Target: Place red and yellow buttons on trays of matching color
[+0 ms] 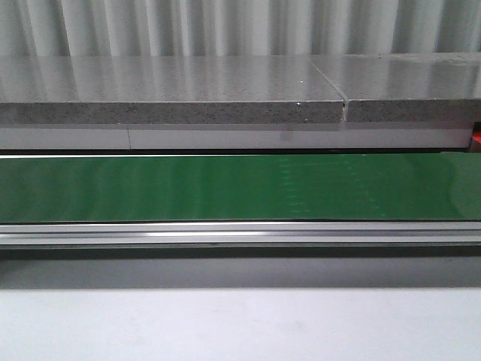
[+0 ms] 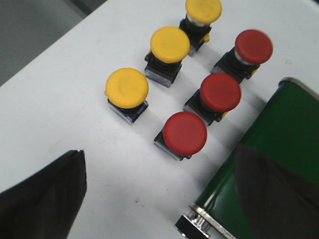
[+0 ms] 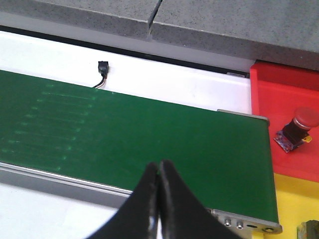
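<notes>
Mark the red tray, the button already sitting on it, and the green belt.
red tray [image 3: 279,92], right wrist view, on its bare floor.
red button on the tray [image 3: 305,117], right wrist view, on its cap.
green belt [image 1: 225,188], front view, on the middle of its surface.

My front cam sits low, facing fwd, close on the green conveyor belt [image 1: 240,188]; grey stone slab [image 1: 173,94] fills upper frame. L wrist cam looks steeply down, near the white table [image 2: 60,99], belt end at lower right of frame. R wrist cam tilts fwd over the belt, red tray [image 3: 284,99] at right edge. All three share the belt; front & R wrist also share the slab.
</notes>
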{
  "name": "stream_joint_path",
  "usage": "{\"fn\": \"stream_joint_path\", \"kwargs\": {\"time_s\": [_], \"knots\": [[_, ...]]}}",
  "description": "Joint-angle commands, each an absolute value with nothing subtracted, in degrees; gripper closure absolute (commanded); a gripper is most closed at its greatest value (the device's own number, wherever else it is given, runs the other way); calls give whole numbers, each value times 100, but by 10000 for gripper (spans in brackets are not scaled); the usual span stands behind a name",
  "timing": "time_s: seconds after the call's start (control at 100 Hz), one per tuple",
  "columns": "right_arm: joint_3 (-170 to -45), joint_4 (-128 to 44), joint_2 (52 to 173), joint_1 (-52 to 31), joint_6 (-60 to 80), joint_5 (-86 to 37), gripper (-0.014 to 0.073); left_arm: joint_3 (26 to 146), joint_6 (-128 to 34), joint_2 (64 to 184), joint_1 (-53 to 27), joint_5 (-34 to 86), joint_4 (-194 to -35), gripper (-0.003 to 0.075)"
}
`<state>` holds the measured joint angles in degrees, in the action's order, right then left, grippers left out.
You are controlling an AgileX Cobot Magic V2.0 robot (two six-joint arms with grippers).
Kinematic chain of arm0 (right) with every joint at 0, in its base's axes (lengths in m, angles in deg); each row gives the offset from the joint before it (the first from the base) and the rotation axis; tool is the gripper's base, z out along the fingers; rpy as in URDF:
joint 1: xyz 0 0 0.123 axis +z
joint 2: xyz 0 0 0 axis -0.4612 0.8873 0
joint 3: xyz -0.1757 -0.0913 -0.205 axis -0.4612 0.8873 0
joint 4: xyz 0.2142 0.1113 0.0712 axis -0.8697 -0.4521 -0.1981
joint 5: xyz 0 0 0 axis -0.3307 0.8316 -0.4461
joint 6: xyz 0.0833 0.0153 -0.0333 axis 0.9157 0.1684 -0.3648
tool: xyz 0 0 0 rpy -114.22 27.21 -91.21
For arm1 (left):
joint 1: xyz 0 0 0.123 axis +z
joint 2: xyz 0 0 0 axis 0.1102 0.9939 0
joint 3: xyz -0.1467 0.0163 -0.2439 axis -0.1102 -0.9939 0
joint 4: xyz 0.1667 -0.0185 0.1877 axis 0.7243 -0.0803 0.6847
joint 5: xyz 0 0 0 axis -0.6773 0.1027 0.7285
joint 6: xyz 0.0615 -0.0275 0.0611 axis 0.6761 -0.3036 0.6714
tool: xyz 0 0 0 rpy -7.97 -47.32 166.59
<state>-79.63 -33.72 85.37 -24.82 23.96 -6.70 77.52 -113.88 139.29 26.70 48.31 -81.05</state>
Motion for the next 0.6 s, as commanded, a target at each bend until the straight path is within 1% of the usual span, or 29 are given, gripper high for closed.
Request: {"fn": "stream_joint_path", "kwargs": {"time_s": [0.0,0.24,0.59], "knots": [[-8108,-3377,8531,-2478,2368,-1058,661,8200,-11251,14237,2687,4864,-8111,155],[-8108,-3377,8531,-2478,2368,-1058,661,8629,-10840,14932,2687,5203,-8213,155],[-8108,-3377,8531,-2478,2368,-1058,661,8640,-10566,15104,2687,5146,-8256,155]]}}
